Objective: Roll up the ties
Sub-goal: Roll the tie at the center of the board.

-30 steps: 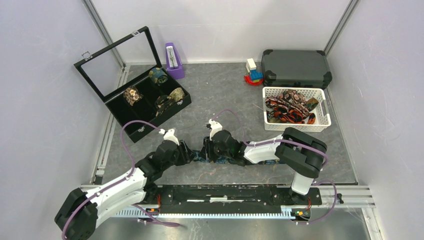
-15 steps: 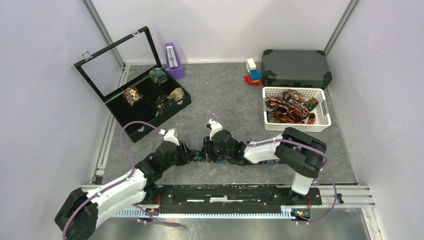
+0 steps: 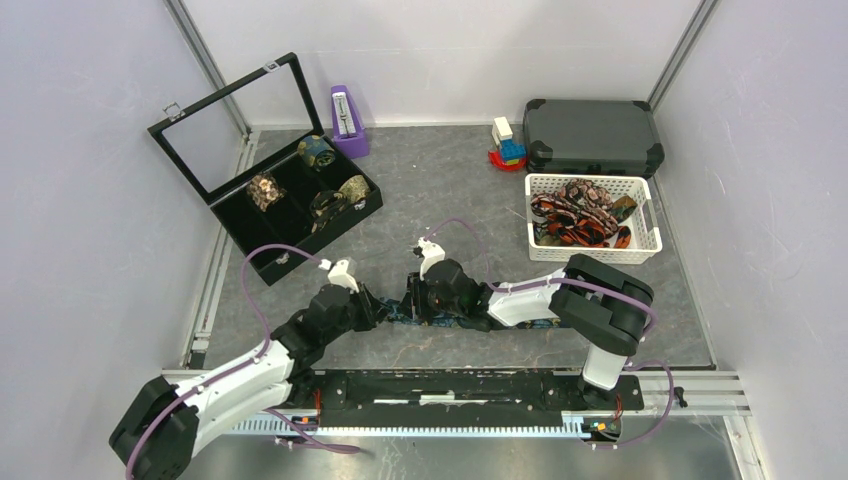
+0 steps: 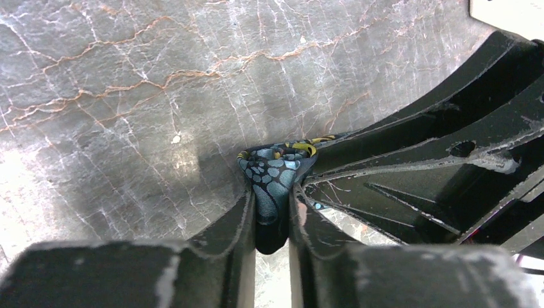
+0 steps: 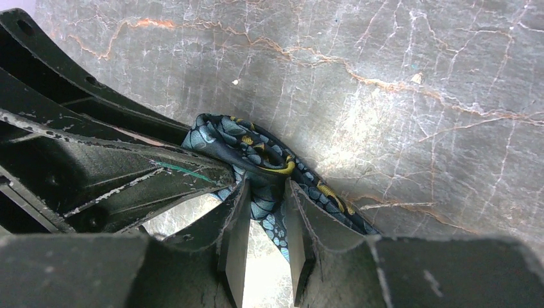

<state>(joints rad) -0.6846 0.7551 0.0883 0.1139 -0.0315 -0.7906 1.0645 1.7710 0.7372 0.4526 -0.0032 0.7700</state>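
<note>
— How much is done?
— Four coils (image 3: 265, 190) are seen in the box (image 3: 310, 240); a heap of loose ties (image 3: 575, 218) is left in the basket (image 3: 590, 252). One navy tie (image 4: 274, 174) is laid on the table (image 3: 450, 200) between the arms, not yet coiled, it is judged.
— And the arms?
— Both are stretched low, tips brought nose to nose. A fold of the tie is pinched by the left gripper (image 4: 272, 221); the same tie is nipped by the right gripper (image 5: 264, 218).
</note>
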